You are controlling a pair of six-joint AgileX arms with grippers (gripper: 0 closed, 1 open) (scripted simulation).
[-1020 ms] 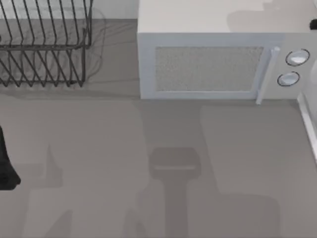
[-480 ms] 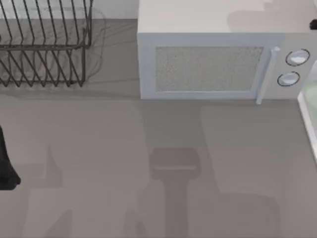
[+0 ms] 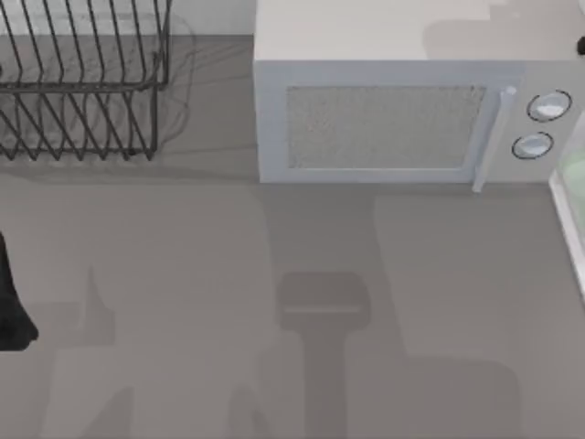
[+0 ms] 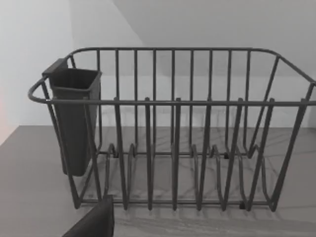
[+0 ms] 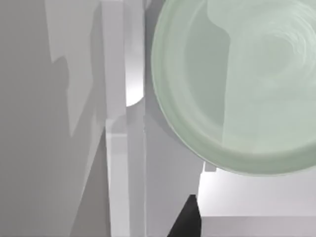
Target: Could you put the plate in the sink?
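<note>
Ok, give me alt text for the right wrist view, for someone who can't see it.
A large pale mint-green plate seen from above, lying beyond the straight white rim of the sink, over the basin. Grey countertop runs along the rim's other side, and a dark tip of the right hand pokes in at the picture's edge.

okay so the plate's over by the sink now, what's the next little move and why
Probably move the right hand up and away, now that the plate is let go. In the right wrist view it sits past the sink's white rim, and in the top view a sliver of green shows beyond that rim at the table's right edge.
</note>
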